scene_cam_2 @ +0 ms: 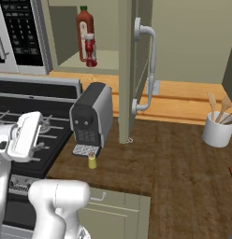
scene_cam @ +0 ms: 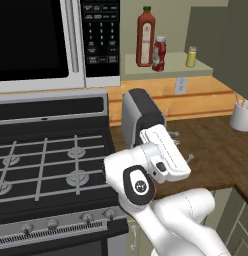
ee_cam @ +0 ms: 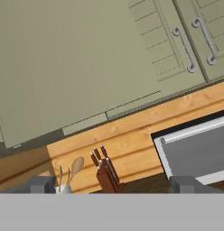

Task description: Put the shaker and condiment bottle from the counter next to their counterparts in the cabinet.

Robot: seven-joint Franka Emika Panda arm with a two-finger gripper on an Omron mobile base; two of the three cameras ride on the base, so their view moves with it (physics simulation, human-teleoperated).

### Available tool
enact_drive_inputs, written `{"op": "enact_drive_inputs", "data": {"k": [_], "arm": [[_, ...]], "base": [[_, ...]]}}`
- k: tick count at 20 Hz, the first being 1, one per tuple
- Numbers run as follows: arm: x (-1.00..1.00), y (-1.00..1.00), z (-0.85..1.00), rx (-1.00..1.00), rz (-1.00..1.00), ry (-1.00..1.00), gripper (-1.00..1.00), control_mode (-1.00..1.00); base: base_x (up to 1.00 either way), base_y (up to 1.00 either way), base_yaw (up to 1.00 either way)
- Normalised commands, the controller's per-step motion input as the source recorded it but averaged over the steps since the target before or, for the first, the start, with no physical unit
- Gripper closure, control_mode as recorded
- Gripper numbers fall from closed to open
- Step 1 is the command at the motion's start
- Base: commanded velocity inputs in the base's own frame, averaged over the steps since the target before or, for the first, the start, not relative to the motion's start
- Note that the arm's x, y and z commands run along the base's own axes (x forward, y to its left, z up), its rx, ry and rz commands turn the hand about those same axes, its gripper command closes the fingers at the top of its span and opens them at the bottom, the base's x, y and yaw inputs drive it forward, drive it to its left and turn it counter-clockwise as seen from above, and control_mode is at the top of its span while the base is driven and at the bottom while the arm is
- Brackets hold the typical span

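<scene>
The shaker (scene_cam_2: 92,161), tiny and yellow with a pale cap, stands on the counter (scene_cam_2: 178,163) just in front of the coffee machine (scene_cam_2: 92,119). The condiment bottle (scene_cam: 159,53), squat and red with a white cap, stands on the cabinet (scene_cam: 168,69) shelf, close beside the tall red bottle (scene_cam: 145,42). A twin yellow shaker (scene_cam: 191,57) stands further right on that shelf. My gripper (scene_cam: 182,146) hangs open and empty above the counter's front edge, to the left of the shaker (scene_cam_2: 43,135). In the hand view its fingertips (ee_cam: 41,184) stand wide apart.
The cabinet door (scene_cam_2: 132,70) stands open, edge-on, over the counter beside the coffee machine. A white cup of wooden utensils (scene_cam_2: 218,128) sits at the right. The stove (scene_cam: 46,165) and microwave (scene_cam: 41,40) are to the left. A knife block (ee_cam: 107,173) stands against the far backsplash.
</scene>
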Motion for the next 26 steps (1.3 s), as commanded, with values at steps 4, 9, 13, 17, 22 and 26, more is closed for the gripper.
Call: {"op": "enact_drive_inputs", "data": {"k": [4,9,13,17,22,26], "arm": [[0.0,-0.12,-0.6,0.0,0.0,0.0,-1.0,-1.0],[0.0,-0.14,-0.43,0.0,-0.01,0.0,-1.0,-1.0],[0.0,-0.12,-0.37,0.0,0.0,0.02,-1.0,-1.0],[0.11,-0.04,-0.28,0.0,0.0,0.02,-1.0,-1.0],[0.21,0.0,-0.23,0.04,0.02,0.05,-1.0,-1.0],[0.25,0.0,-0.15,0.05,0.02,0.09,-1.0,-1.0]], "base": [[0.0,0.0,0.0],[0.0,0.0,0.0],[0.0,0.0,0.0],[0.0,0.0,0.0],[0.0,0.0,0.0],[0.0,0.0,0.0]]}}
